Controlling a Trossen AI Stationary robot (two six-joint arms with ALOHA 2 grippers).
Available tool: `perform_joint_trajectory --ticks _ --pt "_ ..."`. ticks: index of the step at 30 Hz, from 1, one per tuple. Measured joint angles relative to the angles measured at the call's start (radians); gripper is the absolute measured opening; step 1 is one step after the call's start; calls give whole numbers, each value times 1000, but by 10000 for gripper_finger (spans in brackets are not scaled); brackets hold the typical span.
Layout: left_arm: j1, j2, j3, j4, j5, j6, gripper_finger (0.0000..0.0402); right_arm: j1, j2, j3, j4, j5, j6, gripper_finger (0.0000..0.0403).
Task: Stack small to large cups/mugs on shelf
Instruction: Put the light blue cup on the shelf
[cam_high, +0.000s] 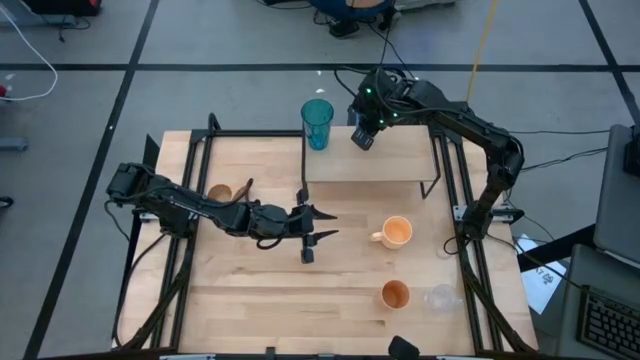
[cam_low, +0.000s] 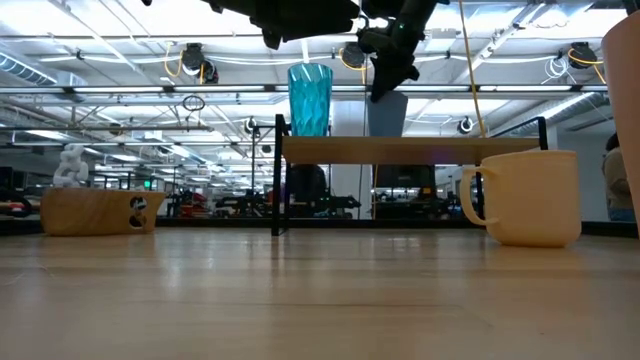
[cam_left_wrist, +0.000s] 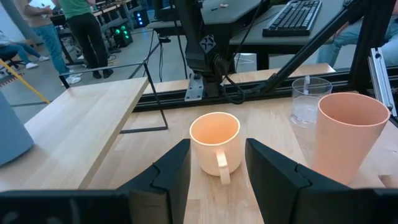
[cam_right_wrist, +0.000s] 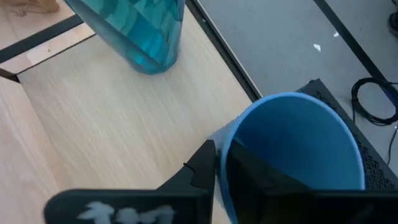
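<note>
The light-wood shelf (cam_high: 380, 165) stands at the table's far side. The teal tumbler (cam_high: 317, 122) stands upright on the shelf's far left corner. Just to its right my right gripper (cam_high: 362, 135) is shut on the blue cup (cam_right_wrist: 292, 149). My left gripper (cam_high: 328, 226) hovers open at mid-table and points toward the orange handled mug (cam_left_wrist: 216, 146), which stands apart from its fingers. The orange cup (cam_high: 395, 294) and the clear cup (cam_high: 440, 297) stand near the front right. The brown wooden mug (cam_high: 220, 192) sits on the left. My right gripper pinches the blue cup's wall at the rim (cam_right_wrist: 219, 163), one finger inside the cup and one finger (cam_right_wrist: 200, 167) outside. The fingers come slanting down from above. The cup is tilted with its base (cam_low: 386, 132) at the shelf's top.
Black frame rails (cam_high: 195, 180) run along both sides of the table. People (cam_left_wrist: 81, 31) stand in the room beyond. A keyboard (cam_left_wrist: 292, 15) and a cable lie off the table's right side. Bare shelf top (cam_right_wrist: 124, 124) lies beside the tumbler.
</note>
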Motion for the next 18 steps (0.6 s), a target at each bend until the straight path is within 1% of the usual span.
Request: perform_joint_trajectory --ticks 8,14,18 --pt "0 0 0 0 -1 0 154 2 0 -38 36 0 0 76" --pt "0 0 0 0 -1 3 154 2 -1 -40 49 0 0 99" --pt "1 0 0 0 -1 7 154 2 -7 -40 57 0 0 123"
